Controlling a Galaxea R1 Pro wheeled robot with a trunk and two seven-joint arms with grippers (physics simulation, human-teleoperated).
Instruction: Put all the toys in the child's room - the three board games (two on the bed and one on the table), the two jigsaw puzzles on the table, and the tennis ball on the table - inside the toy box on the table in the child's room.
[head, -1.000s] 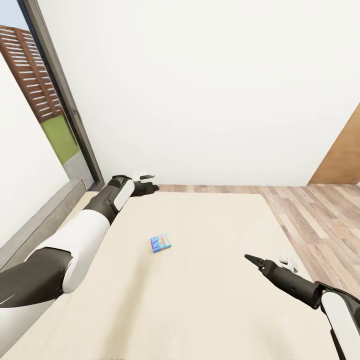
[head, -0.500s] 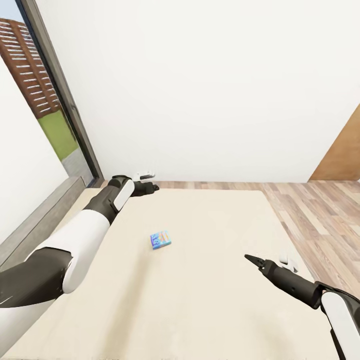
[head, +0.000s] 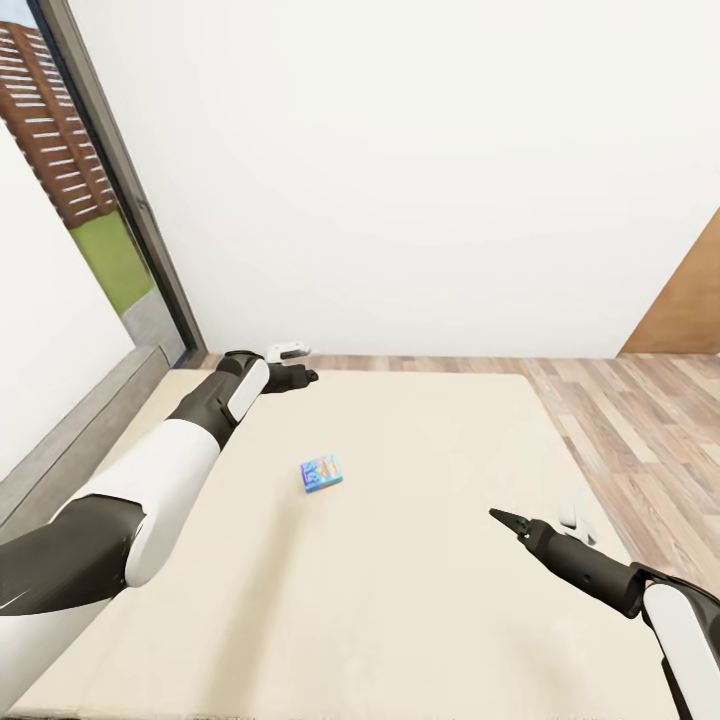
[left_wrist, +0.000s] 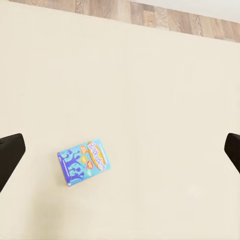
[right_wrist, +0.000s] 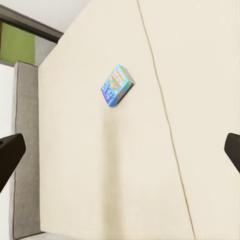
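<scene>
One board game (head: 321, 473), a small blue box with cartoon print, lies flat near the middle of the bed (head: 420, 610), a wide beige mattress. It also lies below my left gripper (left_wrist: 120, 150) as the board game (left_wrist: 83, 162), and ahead of my right gripper (right_wrist: 120, 150) as the board game (right_wrist: 117, 85). My left gripper (head: 298, 364) hovers open over the bed's far end, beyond the box. Over the mattress's near right part, my right gripper (head: 536, 518) is open too, well right of the box. Neither holds anything. The table and toy box are out of view.
A grey bed frame edge (head: 70, 440) runs along the left under a tall dark-framed window (head: 95, 210). A white wall (head: 420, 180) stands behind the bed. Wooden floor (head: 640, 430) lies to the right, with a brown wooden panel (head: 690, 300) at the far right.
The whole picture has slid slightly, so the camera has moved: the bed and board game sit a little higher in view. Both arms keep their pose and both grippers stay open.
</scene>
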